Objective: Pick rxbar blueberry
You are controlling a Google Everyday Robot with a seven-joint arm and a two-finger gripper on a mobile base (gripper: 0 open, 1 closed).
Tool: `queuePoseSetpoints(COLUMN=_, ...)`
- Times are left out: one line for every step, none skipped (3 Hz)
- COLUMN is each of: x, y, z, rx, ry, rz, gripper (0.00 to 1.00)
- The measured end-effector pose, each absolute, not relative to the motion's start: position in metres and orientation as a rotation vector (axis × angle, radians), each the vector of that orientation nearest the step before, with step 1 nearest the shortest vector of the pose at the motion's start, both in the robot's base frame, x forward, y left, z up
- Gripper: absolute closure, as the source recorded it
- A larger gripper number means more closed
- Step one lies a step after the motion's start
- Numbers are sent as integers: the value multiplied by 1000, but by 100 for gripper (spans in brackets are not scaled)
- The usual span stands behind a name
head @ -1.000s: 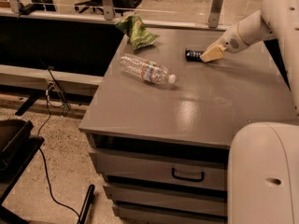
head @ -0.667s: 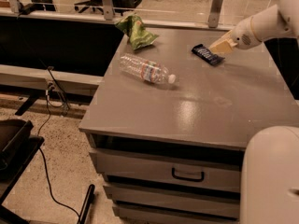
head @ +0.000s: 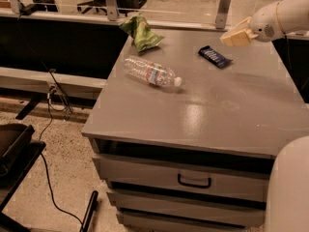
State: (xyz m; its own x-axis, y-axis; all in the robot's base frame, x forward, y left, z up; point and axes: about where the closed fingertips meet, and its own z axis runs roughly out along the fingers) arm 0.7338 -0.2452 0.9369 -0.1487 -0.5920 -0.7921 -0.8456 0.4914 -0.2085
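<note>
A black cable [head: 48, 129] trails over the speckled floor, well to the left of and below the water bottle [head: 149, 71]. The clear bottle lies on its side on the grey drawer cabinet [head: 193, 124], its white cap pointing right. The green chip bag [head: 142, 33] sits crumpled behind the bottle at the cabinet's far left corner, near it but not touching. Below the bottle and to its right, a dark handle [head: 194, 181] marks the cabinet's top drawer. The rxbar blueberry [head: 215, 57] lies flat on the cabinet top to the right of the bottle and a little farther back, apart from it, with its dark wrapper set at a slant. The gripper [head: 236, 35] hangs above the top, right of the bottle and just beyond the bar's far right end, clear of the bar. Its cream fingers [head: 231, 37] point left and are pressed together with nothing between them. The white arm [head: 285, 16] runs off the right edge.
</note>
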Motion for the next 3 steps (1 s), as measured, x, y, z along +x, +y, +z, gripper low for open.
queuePoseSetpoints(x=737, y=-243, z=942, rx=-1198, ry=1894, rz=280, gripper=82)
queuePoseSetpoints(x=749, y=-244, z=931, rx=-1160, ry=1974, rz=187, gripper=59)
queuePoseSetpoints(x=754, y=-246, z=912, rx=-1106, ry=2030, rz=206, gripper=35)
